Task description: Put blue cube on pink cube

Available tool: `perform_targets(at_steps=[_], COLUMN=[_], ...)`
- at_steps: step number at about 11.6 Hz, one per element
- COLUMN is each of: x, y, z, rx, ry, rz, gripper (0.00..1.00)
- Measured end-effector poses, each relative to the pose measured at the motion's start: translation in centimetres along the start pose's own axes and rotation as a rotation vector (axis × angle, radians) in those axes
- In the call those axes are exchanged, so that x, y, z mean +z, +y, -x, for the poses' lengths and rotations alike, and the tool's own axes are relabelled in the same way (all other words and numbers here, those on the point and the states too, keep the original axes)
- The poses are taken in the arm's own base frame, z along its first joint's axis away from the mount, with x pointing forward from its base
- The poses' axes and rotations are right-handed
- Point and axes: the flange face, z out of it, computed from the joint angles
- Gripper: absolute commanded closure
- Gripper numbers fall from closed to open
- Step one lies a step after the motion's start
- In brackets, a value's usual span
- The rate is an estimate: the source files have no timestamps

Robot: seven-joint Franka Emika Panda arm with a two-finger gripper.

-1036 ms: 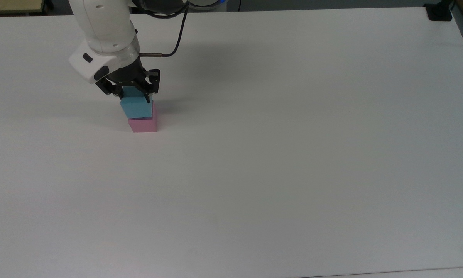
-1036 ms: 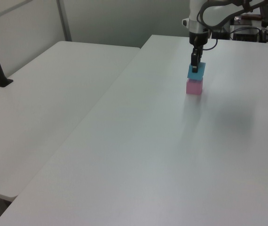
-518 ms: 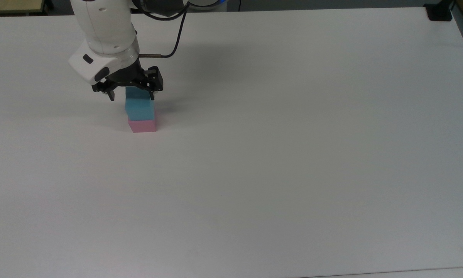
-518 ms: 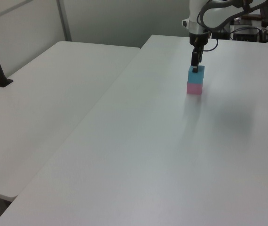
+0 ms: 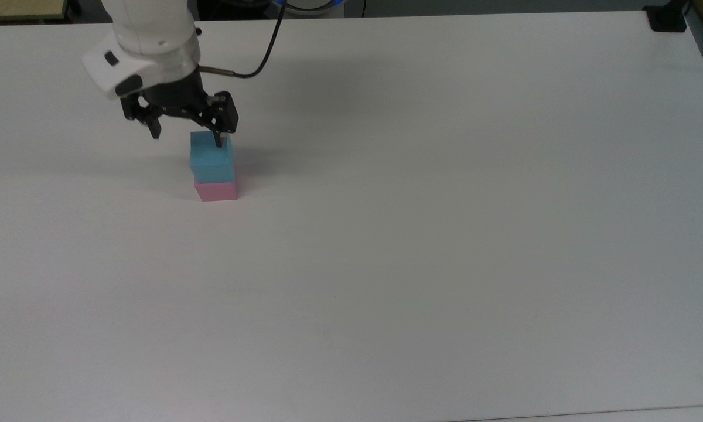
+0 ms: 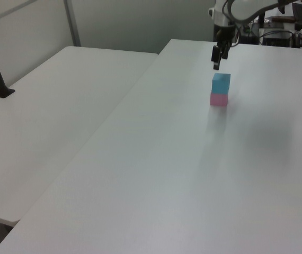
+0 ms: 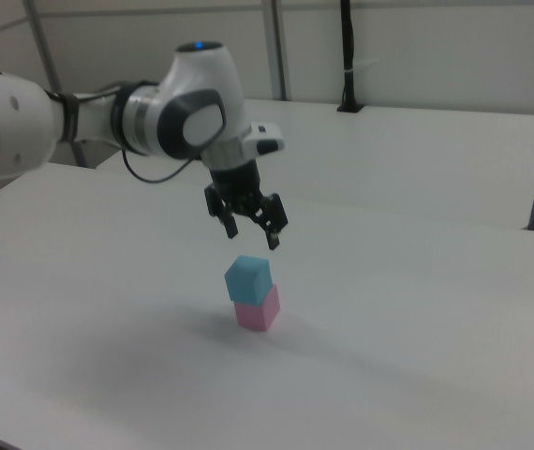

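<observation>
small light-blue matte cube (image 5: 211, 159) sitting on top of small pink matte cube (image 5: 216, 190) on the white table (image 5: 445, 205), black two-finger gripper (image 7: 251, 236) hanging just above the stack, fingers spread apart, holding nothing

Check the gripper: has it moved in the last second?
Yes. The gripper has opened and lifted off the blue cube, which stays on the pink cube; the right view shows clear air between them.
</observation>
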Motion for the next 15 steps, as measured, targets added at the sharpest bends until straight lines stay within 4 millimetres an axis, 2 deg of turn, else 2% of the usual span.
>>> perform_targets(at_steps=[1, 3, 5, 6, 8, 10, 12, 15], x=[-2.1, -7.7, -13.2, -15.5, -18.8, -19.7, -19.3, -18.5], y=[0.1, 0.4, 0.3, 0.2, -0.3, -2.2, -4.1, -5.2], z=[0.2, 0.9, 2.3, 3.3, 5.1, 5.4, 5.2, 4.9], rx=[0.020, 0.043, 0.057, 0.062, 0.054, 0.006, -0.027, -0.048], ry=[-0.025, -0.067, -0.036, -0.020, 0.008, 0.022, 0.013, 0.007], rz=[0.002, 0.005, -0.017, -0.029, -0.032, -0.033, -0.035, -0.036], gripper=[0.00, 0.00, 0.00, 0.00, 0.00, 0.00, 0.00, 0.00])
